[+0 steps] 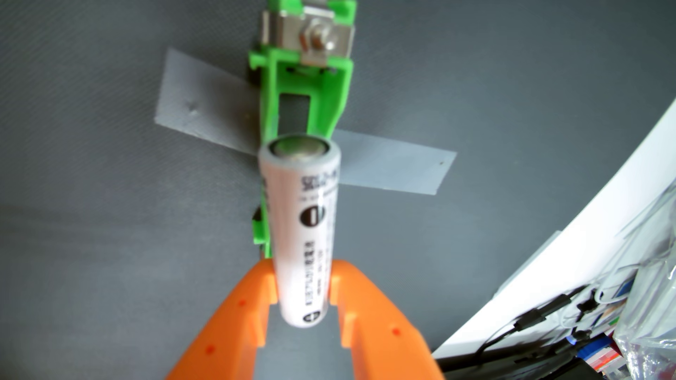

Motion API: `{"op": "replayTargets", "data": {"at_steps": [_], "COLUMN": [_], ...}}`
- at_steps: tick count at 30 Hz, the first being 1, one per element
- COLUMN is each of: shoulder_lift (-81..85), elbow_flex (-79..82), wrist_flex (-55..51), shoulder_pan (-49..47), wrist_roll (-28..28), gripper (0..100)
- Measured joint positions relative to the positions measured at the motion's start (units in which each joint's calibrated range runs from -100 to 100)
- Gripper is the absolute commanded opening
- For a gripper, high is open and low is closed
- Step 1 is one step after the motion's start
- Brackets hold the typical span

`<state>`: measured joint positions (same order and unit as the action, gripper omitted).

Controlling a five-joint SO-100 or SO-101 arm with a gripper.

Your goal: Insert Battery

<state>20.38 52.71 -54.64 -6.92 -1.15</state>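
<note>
Wrist view: orange jaws (303,283) pinching white cylindrical battery (305,226) near its base. Battery held above green holder (305,102) taped to grey desk (91,219), long axes roughly aligned, metal contact clip (311,38) beyond battery's far end.

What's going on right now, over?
Claw shut on white battery. Battery hovering over green holder, not seated. Nothing in the way.
</note>
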Motion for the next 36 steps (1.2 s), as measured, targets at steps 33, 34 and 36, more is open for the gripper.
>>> {"op": "replayTargets", "data": {"at_steps": [33, 34, 36], "shoulder_lift": [-0.17, -0.17, -0.33], "elbow_flex": [0.00, 0.00, 0.00], "wrist_flex": [0.00, 0.00, 0.00], "shoulder_pan": [-1.64, -1.64, -1.64], "wrist_roll": [-3.17, -3.17, -3.17], "gripper": [1, 1, 1]}}
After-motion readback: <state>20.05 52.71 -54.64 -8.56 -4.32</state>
